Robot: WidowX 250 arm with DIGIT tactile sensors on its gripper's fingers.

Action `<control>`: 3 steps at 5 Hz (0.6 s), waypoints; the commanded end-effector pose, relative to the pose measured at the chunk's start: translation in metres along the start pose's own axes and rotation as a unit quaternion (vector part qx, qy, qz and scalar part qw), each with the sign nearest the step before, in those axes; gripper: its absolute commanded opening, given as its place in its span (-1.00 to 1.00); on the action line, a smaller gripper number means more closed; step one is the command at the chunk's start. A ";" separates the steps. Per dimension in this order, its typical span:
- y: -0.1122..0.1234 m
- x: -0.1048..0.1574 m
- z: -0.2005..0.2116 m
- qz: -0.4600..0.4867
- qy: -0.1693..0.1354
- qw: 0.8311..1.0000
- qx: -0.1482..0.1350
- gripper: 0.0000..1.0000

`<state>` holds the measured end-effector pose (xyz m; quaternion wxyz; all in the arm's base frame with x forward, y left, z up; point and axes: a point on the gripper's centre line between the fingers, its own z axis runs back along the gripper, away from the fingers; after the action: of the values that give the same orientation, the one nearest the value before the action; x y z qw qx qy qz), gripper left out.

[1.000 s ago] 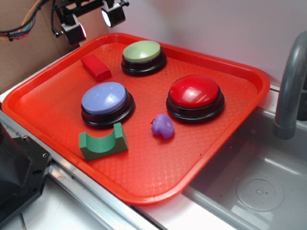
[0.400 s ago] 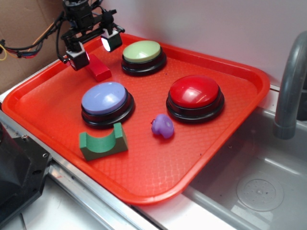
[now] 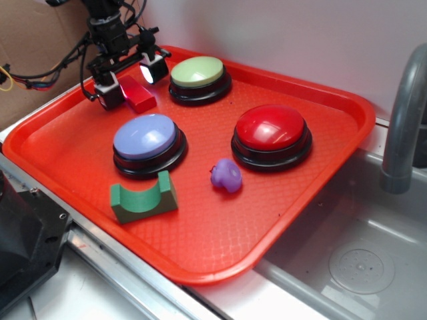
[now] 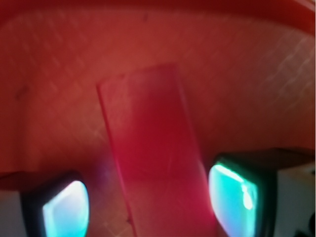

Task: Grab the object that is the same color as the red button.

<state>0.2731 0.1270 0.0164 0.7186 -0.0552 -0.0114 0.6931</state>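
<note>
The gripper [image 3: 129, 80] stands low over the far left corner of the red tray [image 3: 220, 257], its two fingers spread apart on either side of the small red block [image 3: 138, 97]; the wrist view shows a lit pad [image 4: 231, 195] at the right of the block [image 4: 150, 153] and another at the left, with a thin gap on the left side, and on the right I cannot tell whether the pad touches; the jaws are open and nothing is clamped. The block lies flat on the tray floor, close to the raised rim at the back left, and just beside the pale green button [image 3: 199, 75]; the room between them is narrow. The lilac-blue button [image 3: 148, 141] sits in front of the block, with some free floor between. The red button [image 3: 272, 132] is well apart, toward the right side; a small purple object [image 3: 227, 175] lies near its front edge, and a green arch-cut block [image 3: 142, 197] rests near the front rim. The tray floor has a fine diamond texture; at the right, beyond the tray edge, a grey sink [image 3: 360, 260] with a faucet [image 3: 404, 113]; behind the arm, brown cardboard [image 3: 30, 33] and a bundle of cables [image 3: 40, 70].
</note>
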 end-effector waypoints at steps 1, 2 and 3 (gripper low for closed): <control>0.004 0.011 0.007 -0.014 -0.011 1.000 -0.021 -1.00; 0.003 0.009 0.007 -0.017 -0.013 1.000 -0.021 -1.00; 0.002 0.003 0.014 -0.026 -0.021 0.999 -0.022 -1.00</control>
<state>0.2760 0.1262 0.0171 0.7283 -0.0509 -0.0200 0.6830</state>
